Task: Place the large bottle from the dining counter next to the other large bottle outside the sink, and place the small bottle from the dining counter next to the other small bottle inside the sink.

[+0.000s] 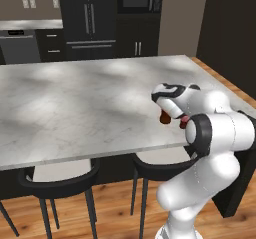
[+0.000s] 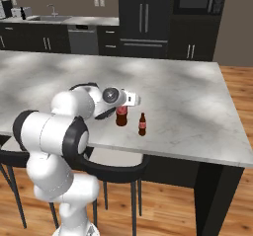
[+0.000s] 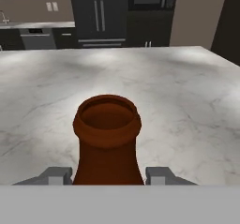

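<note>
The hand (image 2: 129, 100) has its fingers closed around the large bottle (image 2: 121, 116), which sits near the bench's (image 2: 188, 101) near edge. Small bottle (image 2: 142, 124) stands just to its right, so a sloppy lift could easily knock it over.

A black refrigerator (image 1: 90, 20) stands at the far wall. A microwave (image 2: 197, 0) sits to its right. A steel dishwasher (image 2: 83, 39) stands left of it.
</note>
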